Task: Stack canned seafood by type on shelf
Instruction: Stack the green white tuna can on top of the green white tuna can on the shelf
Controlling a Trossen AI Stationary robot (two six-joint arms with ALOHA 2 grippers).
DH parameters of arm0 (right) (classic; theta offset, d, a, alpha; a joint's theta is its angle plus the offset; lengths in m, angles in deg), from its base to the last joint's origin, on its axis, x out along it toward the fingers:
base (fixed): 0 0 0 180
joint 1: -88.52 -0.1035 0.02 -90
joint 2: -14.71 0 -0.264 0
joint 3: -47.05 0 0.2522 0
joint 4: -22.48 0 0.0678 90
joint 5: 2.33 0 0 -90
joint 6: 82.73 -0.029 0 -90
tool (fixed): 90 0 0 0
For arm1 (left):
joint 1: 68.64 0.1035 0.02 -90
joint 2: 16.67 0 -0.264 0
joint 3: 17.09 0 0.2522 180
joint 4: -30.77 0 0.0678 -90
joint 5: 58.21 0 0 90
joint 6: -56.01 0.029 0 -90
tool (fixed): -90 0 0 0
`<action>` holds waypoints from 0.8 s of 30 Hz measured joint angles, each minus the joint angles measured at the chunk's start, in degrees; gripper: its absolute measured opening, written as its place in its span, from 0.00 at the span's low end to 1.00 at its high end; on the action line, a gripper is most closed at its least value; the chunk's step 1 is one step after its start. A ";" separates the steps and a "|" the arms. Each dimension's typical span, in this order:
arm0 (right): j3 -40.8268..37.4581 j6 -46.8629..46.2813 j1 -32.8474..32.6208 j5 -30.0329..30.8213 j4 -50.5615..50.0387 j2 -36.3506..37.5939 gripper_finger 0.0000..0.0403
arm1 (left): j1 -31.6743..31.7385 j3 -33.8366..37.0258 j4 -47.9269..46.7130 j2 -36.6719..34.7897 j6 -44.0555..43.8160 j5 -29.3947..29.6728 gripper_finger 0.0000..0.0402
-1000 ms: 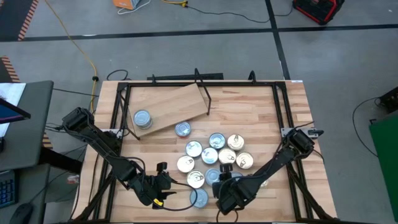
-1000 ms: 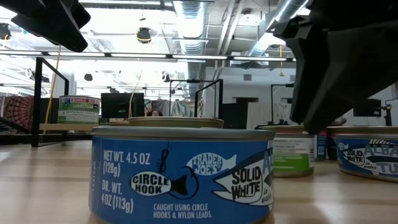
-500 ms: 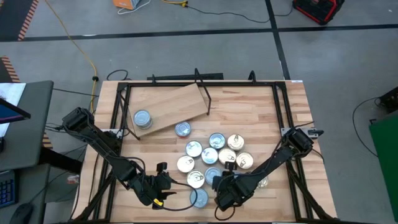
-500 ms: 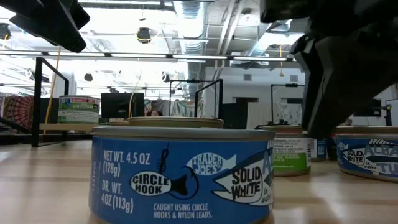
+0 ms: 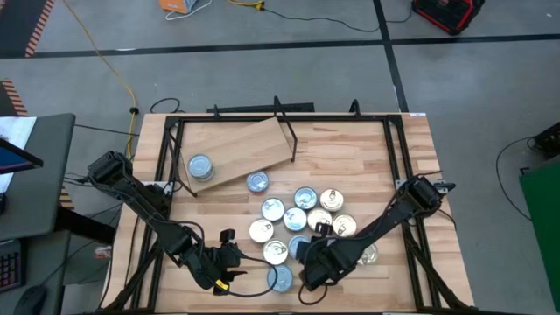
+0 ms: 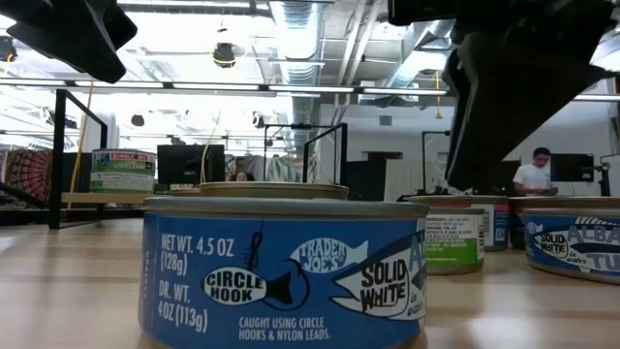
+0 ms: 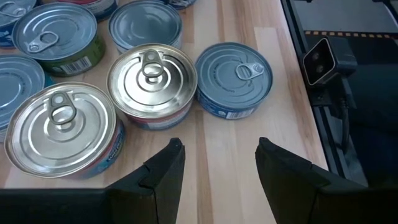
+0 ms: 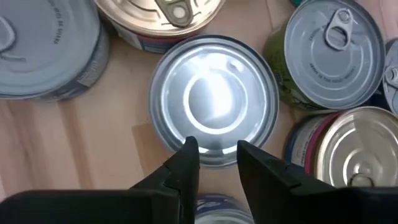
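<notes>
I'm in the picking step: my right gripper (image 5: pixel 305 262) hangs low in the frame's centre over the cluster of tins (image 5: pixel 302 219), its jaws narrowly apart and empty, above a silver-lidded tin (image 8: pixel 214 99). The shelf (image 5: pixel 241 144) sits at upper left of the counter (image 5: pixel 367 149) with one blue tin (image 5: pixel 201 166) on it. My left gripper (image 5: pixel 229 254) waits at lower left, jaws apart over bare wood. Next I judge I must widen the right jaws, drop around that tin and clamp
</notes>
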 joint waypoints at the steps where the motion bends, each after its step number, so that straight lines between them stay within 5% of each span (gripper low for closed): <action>1: -0.02 0.02 0.00 -0.02 -0.04 -0.04 0.36 | 0.00 0.00 0.00 0.00 -0.17 0.00 0.47; 24: -5.21 -0.80 0.28 -4.13 5.72 0.15 0.36 | 0.00 0.00 -0.22 0.00 -0.94 -2.63 0.47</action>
